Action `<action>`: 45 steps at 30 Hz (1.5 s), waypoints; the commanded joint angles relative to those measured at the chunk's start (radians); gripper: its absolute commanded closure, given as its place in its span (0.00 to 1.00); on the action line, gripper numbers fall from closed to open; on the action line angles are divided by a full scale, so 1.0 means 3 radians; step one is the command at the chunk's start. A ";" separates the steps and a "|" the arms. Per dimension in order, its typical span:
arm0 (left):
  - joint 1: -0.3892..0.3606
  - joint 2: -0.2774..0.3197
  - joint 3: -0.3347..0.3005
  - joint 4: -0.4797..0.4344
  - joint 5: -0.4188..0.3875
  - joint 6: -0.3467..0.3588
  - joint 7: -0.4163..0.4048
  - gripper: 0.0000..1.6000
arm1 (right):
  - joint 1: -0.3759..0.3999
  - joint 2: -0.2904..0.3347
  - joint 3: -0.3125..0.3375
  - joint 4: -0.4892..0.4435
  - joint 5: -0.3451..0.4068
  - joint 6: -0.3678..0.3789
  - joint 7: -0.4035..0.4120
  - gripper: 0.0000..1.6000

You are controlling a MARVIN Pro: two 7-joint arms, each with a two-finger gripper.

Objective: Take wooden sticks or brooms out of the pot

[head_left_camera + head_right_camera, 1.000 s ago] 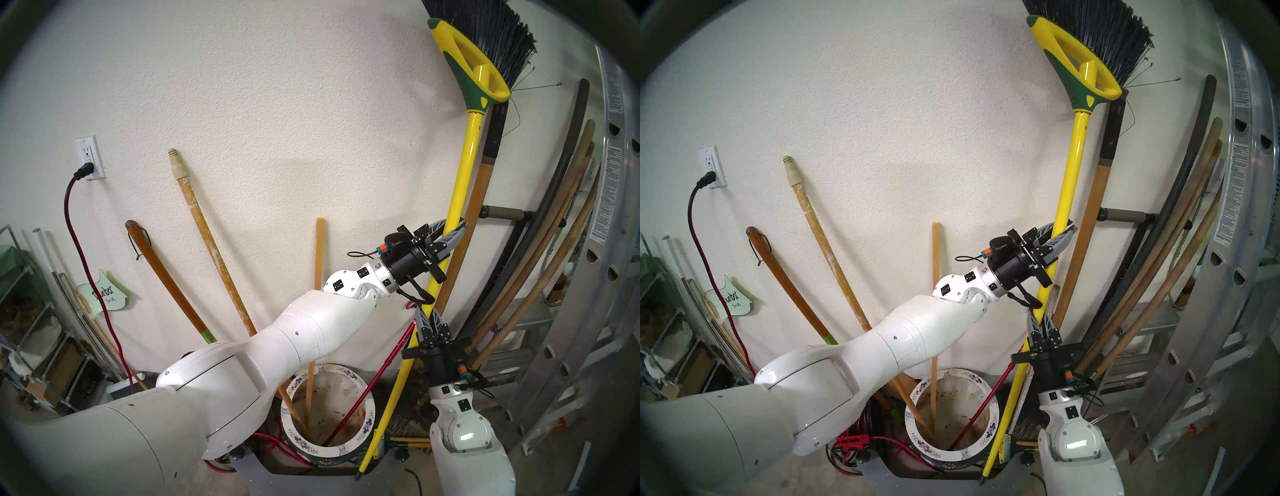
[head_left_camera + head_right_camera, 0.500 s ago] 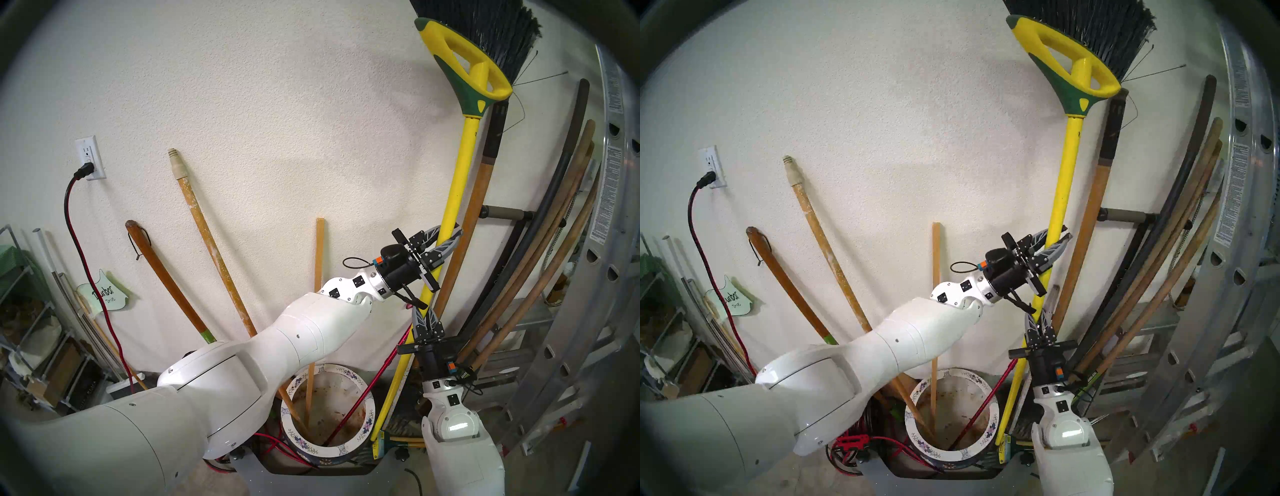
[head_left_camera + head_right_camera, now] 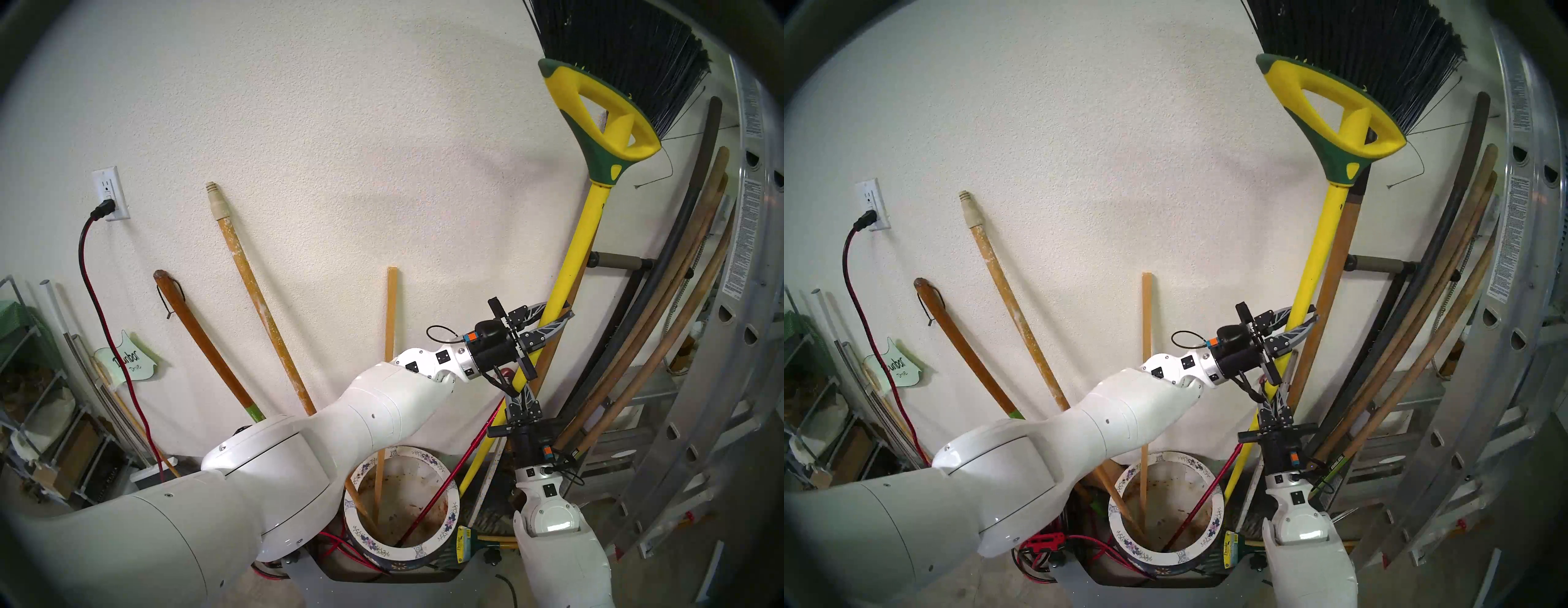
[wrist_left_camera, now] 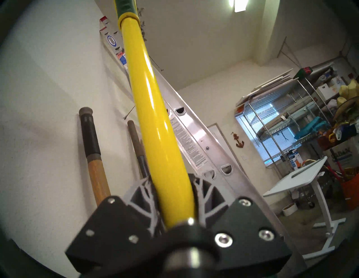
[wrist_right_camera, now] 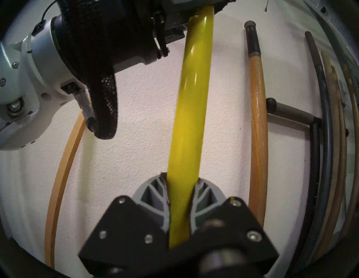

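Observation:
The broom's yellow-and-green head (image 3: 602,123) with black bristles is at the top right, and its yellow pole (image 3: 577,250) slants down to the right of the pot. My left gripper (image 3: 547,316) is shut on the pole at mid height. My right gripper (image 3: 524,392) is shut on it just below, pointing up. The pole's lower end is outside the white flowered pot (image 3: 403,552), by its right rim. Both wrist views show the pole (image 4: 155,126) (image 5: 188,116) between the jaws. A thin wooden stick (image 3: 390,322), a paint-flecked stick (image 3: 254,297) and a red cane (image 3: 449,479) stand in the pot.
Several wooden and dark handles (image 3: 662,339) lean on the wall at the right, beside an aluminium ladder (image 3: 721,382). A brown stick (image 3: 199,335) leans left of the pot. An outlet with a red-black cord (image 3: 106,195) and a wire shelf (image 3: 25,382) are at the left.
The broom's head has dropped and swung right, and the pole's lower end has moved back along the pot's right side. Both grippers moved with it, still shut on the pole.

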 commanded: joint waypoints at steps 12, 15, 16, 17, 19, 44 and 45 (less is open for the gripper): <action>-0.0320 -0.0299 -0.0226 0.0698 -0.0103 0.0072 0.0186 1.00 | 0.0386 -0.0058 -0.0177 0.0251 -0.0188 -0.0180 0.0032 1.00; -0.0378 -0.0338 -0.0227 0.0882 -0.0085 0.0116 0.0219 1.00 | 0.0383 -0.0045 -0.0159 0.0258 -0.0184 -0.0178 0.0025 1.00; -0.0392 -0.0347 -0.0228 0.0925 -0.0082 0.0124 0.0227 1.00 | 0.0384 -0.0043 -0.0154 0.0254 -0.0181 -0.0174 0.0022 1.00; -0.0408 -0.0361 -0.0231 0.0981 -0.0080 0.0132 0.0235 1.00 | 0.0388 -0.0041 -0.0150 0.0250 -0.0179 -0.0168 0.0019 1.00; -0.0422 -0.0373 -0.0234 0.1060 -0.0076 0.0150 0.0256 1.00 | 0.0397 -0.0039 -0.0139 0.0243 -0.0173 -0.0144 0.0012 1.00; -0.0413 -0.0383 -0.0258 0.1437 -0.0078 0.0309 0.0385 1.00 | 0.0606 -0.0057 -0.0062 0.0364 -0.0210 0.0223 -0.0055 1.00; -0.0408 -0.0381 -0.0258 0.1441 -0.0076 0.0315 0.0391 1.00 | 0.0617 -0.0054 -0.0055 0.0373 -0.0211 0.0238 -0.0057 1.00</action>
